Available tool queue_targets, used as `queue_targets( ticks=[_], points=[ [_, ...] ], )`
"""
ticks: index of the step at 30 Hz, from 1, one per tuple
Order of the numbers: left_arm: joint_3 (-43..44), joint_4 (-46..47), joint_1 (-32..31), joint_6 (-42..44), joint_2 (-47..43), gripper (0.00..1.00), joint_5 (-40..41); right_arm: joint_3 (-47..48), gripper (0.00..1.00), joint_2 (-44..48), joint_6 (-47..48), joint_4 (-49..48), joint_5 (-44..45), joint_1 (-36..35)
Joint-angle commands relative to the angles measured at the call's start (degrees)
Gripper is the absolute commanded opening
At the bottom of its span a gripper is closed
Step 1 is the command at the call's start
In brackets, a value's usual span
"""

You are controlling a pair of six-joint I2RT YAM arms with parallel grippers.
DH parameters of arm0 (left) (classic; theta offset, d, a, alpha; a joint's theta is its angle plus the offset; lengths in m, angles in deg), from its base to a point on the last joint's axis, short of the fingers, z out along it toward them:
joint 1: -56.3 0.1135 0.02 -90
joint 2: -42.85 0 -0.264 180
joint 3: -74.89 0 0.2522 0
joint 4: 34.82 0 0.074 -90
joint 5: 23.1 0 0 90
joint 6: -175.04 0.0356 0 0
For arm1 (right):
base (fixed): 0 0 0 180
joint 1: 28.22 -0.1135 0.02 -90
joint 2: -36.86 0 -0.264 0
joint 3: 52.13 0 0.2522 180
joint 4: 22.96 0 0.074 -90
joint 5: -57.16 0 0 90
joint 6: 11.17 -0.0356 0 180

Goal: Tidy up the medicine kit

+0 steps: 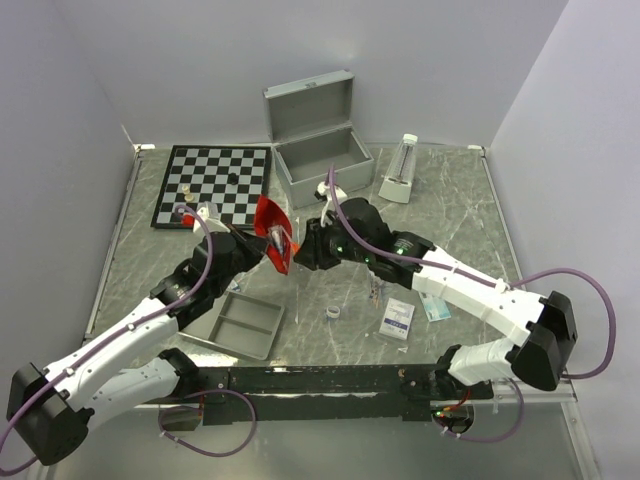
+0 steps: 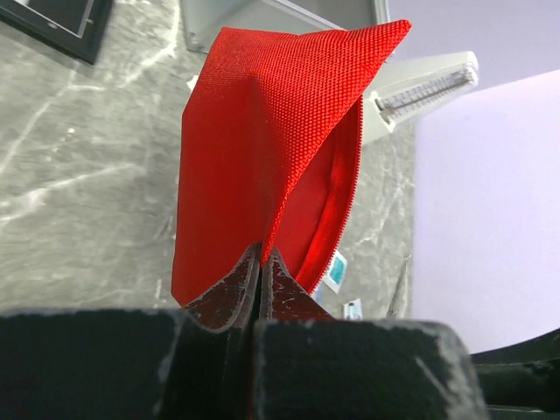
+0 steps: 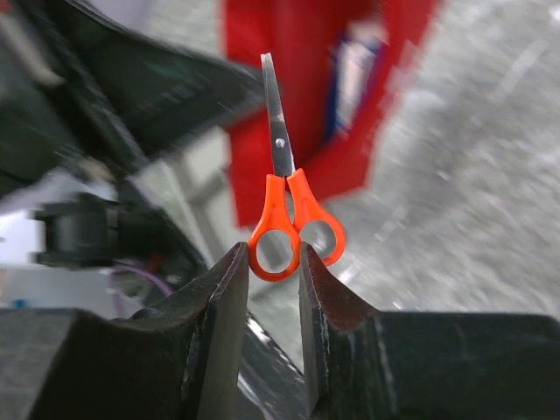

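The silver medicine kit [image 1: 320, 158] stands at the back of the table with its lid up. My left gripper [image 2: 262, 254] is shut on the edge of a red zip pouch [image 2: 262, 149] and holds it up above the table, mouth open. In the top view the red pouch [image 1: 272, 234] hangs between the two arms. My right gripper [image 3: 269, 254] is shut on one orange handle ring of small scissors [image 3: 282, 201]. Their closed blades point at the red pouch [image 3: 306, 52], where a blurred white and blue item [image 3: 354, 70] shows.
A chessboard [image 1: 213, 183] lies at the back left. A grey two-compartment tray [image 1: 245, 325] sits at the front left. A clear bottle-like object [image 1: 402, 168] stands right of the kit. A white box [image 1: 398, 320], a sachet [image 1: 436, 308] and a small roll [image 1: 333, 312] lie near the front.
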Motion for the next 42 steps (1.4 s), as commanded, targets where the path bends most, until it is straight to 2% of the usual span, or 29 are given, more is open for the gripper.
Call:
queue_targets(
  ticks=[1,5,9,12,21,25,26,28,31,33,38,42],
  points=[
    [-1.0,4.7,-0.4,-2.5,-0.5,0.01,-2.7,4.3,0.23,-1.5,-3.9,-7.4,-5.5,0.2],
    [-3.1,7.9,-0.6,-4.1,-2.3,0.01,-3.9,2.8,0.23,-2.5,-8.1,-12.2,-10.8,2.4],
    [-3.9,7.9,-0.8,-5.3,-4.2,0.01,-4.6,0.0,0.23,-2.3,-10.7,-16.7,-12.1,4.1],
    [-5.1,11.7,-0.9,-6.3,-5.8,0.01,-5.4,-2.3,0.23,-2.4,-13.1,-21.5,-13.9,5.0],
    [-4.2,12.7,-1.0,-6.8,-6.9,0.01,-6.1,-3.3,0.25,-4.8,-15.1,-24.9,-15.5,5.0],
    [-4.2,11.9,-1.0,-6.7,-7.2,0.01,-5.2,-2.9,0.57,-3.8,-14.5,-22.9,-14.0,5.0],
    [-4.1,11.4,-1.0,-6.6,-7.3,0.01,-4.8,-3.0,0.62,-3.3,-14.3,-22.8,-13.6,5.0],
    [-4.1,10.7,-1.1,-6.5,-7.4,0.01,-4.5,-3.0,0.70,-2.3,-14.0,-22.3,-13.0,5.1],
    [-3.8,9.8,-1.1,-6.5,-7.6,0.01,-3.8,-2.5,0.74,-0.9,-13.1,-21.5,-12.8,5.1],
    [-3.1,8.4,-1.1,-6.4,-7.5,0.01,-2.8,-1.8,0.75,0.8,-11.8,-20.5,-12.5,5.0],
    [3.6,-6.5,-0.7,-2.3,-7.9,0.01,6.8,-1.1,0.75,6.7,-5.0,-11.9,-3.9,5.7],
    [7.9,-17.6,-0.2,1.6,-12.5,0.01,15.5,-2.3,0.72,4.3,-3.1,-7.9,-2.6,8.9]
  ],
)
